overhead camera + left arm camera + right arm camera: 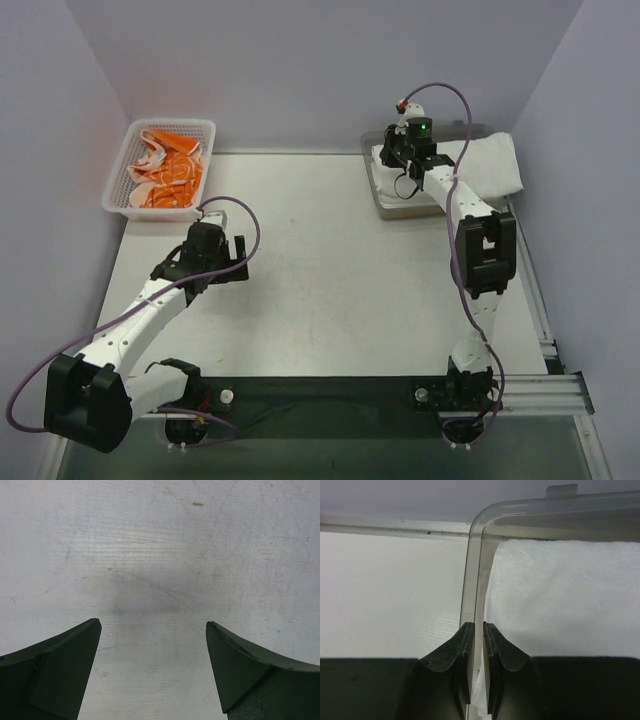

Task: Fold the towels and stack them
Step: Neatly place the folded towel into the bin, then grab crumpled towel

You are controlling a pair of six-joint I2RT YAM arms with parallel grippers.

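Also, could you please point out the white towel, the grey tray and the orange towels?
white towel (560,595): right wrist view, middle of its top face.
grey tray (472,580): right wrist view, its left wall.
orange towels (165,168): top external view, middle of the heap.

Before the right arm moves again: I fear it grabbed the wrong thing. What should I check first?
1. Right hand gripping a towel: not ok. Its fingers pinch the side wall of the grey tray, one inside, one outside.
2. Cloth caught between those fingers: cannot tell.
3. White towel lying in the tray: ok, though in the top view it spills past the tray's right edge.
4. Left hand open and empty: ok, it hangs over the table.
5. Next towels located: ok. The orange-and-white towels lie crumpled in the white basket.
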